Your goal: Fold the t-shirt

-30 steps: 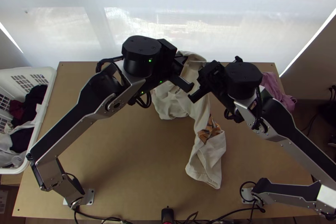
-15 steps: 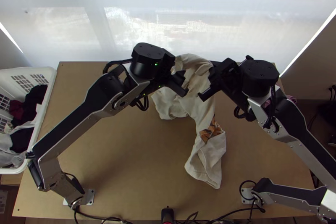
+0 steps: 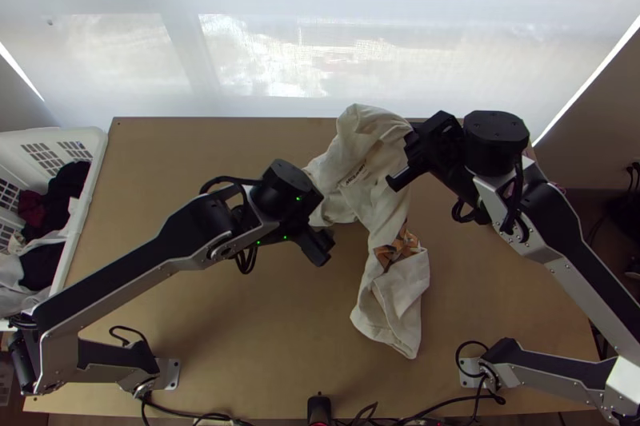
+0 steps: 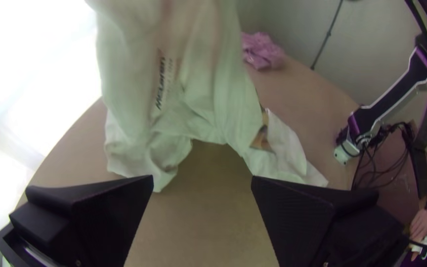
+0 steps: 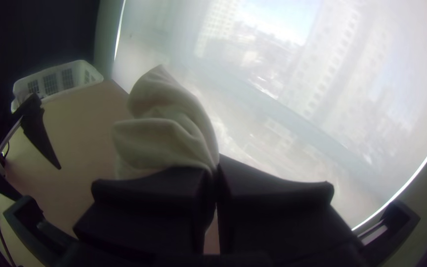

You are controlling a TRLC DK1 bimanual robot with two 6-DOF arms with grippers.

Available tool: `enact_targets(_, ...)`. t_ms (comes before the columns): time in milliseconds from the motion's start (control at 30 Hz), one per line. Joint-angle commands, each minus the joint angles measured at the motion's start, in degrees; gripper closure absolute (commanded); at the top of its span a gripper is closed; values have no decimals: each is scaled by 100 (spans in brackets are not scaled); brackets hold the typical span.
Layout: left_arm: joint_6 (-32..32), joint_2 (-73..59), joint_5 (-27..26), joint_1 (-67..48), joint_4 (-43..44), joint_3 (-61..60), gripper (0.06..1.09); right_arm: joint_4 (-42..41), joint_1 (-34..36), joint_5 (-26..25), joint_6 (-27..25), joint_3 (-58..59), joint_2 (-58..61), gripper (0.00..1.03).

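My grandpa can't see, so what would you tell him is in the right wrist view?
The right gripper pinches part of a cream t-shirt between its two black fingers, in front of a big bright window. Farther off are a light wooden table, a white laundry basket and the left gripper.

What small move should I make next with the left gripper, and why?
I'd ease the left gripper toward the t-shirt's loose side and close there: its fingers stand open without cloth between them, while the right gripper pinches the bunched shirt, so a second hold might help spread it.
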State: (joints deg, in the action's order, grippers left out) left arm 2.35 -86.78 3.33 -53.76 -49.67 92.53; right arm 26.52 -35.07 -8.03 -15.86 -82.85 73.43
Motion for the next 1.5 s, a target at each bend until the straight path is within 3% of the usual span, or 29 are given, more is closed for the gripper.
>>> enact_targets(0,-59,-40,-325,-495,-219,-974,12,-60,246,153,56,32,66,100)
enact_targets(267,-147,-788,-562,-988,-219,-1009,12,-104,466,223,39,-47,154,100)
enact_targets(833,161,-2036,-1432,-1409,-139,898,12,-104,668,232,4,23,198,100)
enact_targets(967,187,-2203,-1441,-1480,-139,1136,12,-104,668,232,12,23,216,100)
enact_targets(1467,125,-1913,-1441,-1365,-684,160,12,-112,782,258,39,-65,207,100)
